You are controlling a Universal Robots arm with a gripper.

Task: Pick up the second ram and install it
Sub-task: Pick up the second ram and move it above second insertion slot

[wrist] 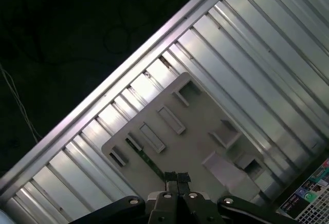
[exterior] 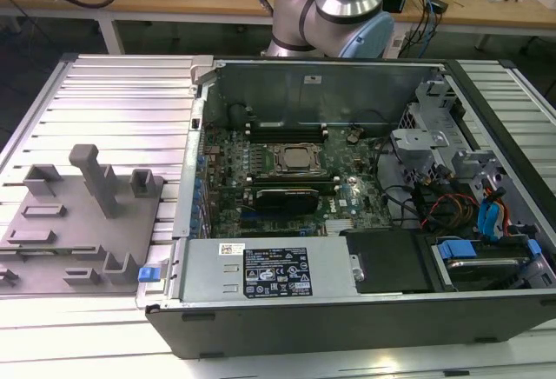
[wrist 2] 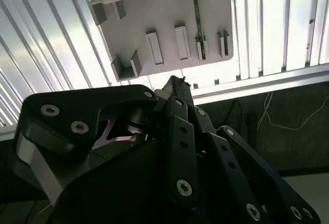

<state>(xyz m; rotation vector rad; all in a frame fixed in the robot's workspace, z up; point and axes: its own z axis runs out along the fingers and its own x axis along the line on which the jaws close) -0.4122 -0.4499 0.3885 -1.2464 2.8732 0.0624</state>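
— What sits closest to the lens?

— The gripper (wrist: 176, 177): black bars joined by round bolts, its two fingertips pressed together.

— And the second ram?

— There is one second ram (wrist 2: 196, 21), a thin green stick seen edge-on in the second wrist view. It stands in a slot of the grey holder plate (wrist 2: 169, 8), below the gripper and apart from it.

— What lies around it?

— Two flat oblong blocks (wrist 2: 154, 47) rise beside it from the matte plate. The plate lies on a ribbed, shiny aluminium table (wrist: 247, 54). One open computer case (exterior: 347, 314) of dark metal stands just beside the plate, toward the exterior view's right.
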